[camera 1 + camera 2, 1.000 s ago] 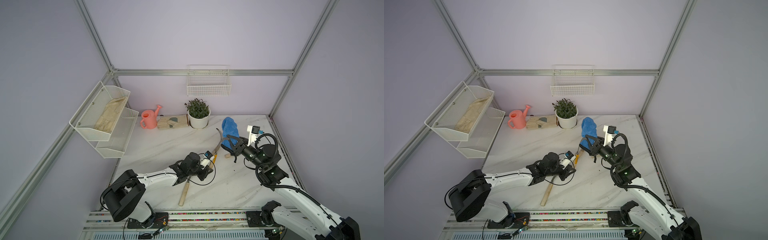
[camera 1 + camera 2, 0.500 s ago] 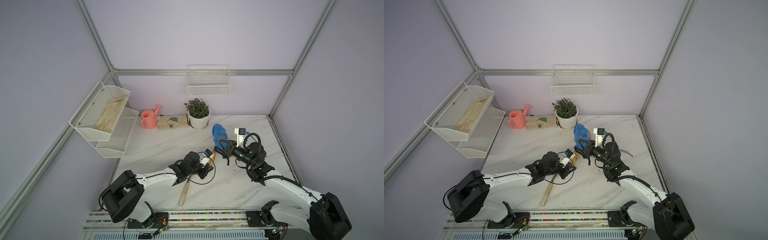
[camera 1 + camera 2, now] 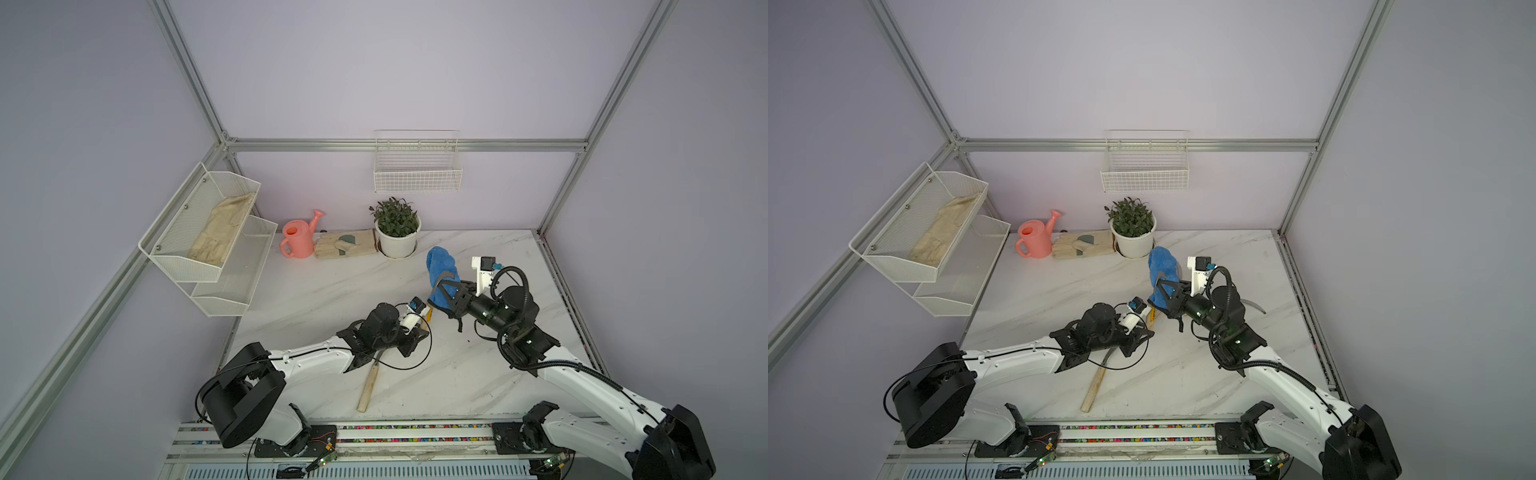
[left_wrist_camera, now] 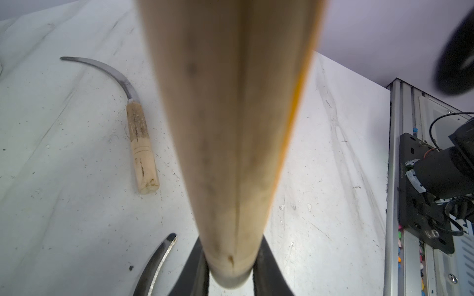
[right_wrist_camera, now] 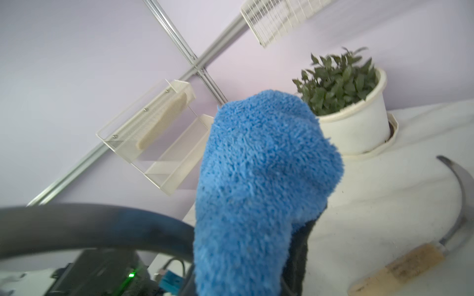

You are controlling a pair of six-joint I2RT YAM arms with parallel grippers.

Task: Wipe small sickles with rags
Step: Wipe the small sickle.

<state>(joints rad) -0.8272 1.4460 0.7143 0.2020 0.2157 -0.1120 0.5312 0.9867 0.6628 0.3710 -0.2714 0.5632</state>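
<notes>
My left gripper (image 3: 417,330) (image 4: 230,271) is shut on the pale wooden handle of a small sickle (image 4: 230,128). The handle points up toward the blue fluffy rag (image 3: 440,262) (image 3: 1163,264) (image 5: 256,179). My right gripper (image 3: 451,297) (image 5: 243,282) is shut on that rag and holds it upright above the table. The held sickle's dark curved blade (image 3: 441,276) (image 5: 89,225) lies against the rag. A second sickle (image 3: 368,388) (image 3: 1096,384) lies on the table under my left arm. A third sickle (image 4: 141,143) (image 5: 410,261) lies behind my right arm.
At the back stand a potted plant (image 3: 397,232), a pink watering can (image 3: 297,241) and beige gloves (image 3: 345,245). White mesh shelves (image 3: 208,232) hang on the left wall and a wire basket (image 3: 417,170) on the back wall.
My right gripper has carried the rag leftward up to the blade of the sickle held in my left gripper. The left arm has stayed in place.
</notes>
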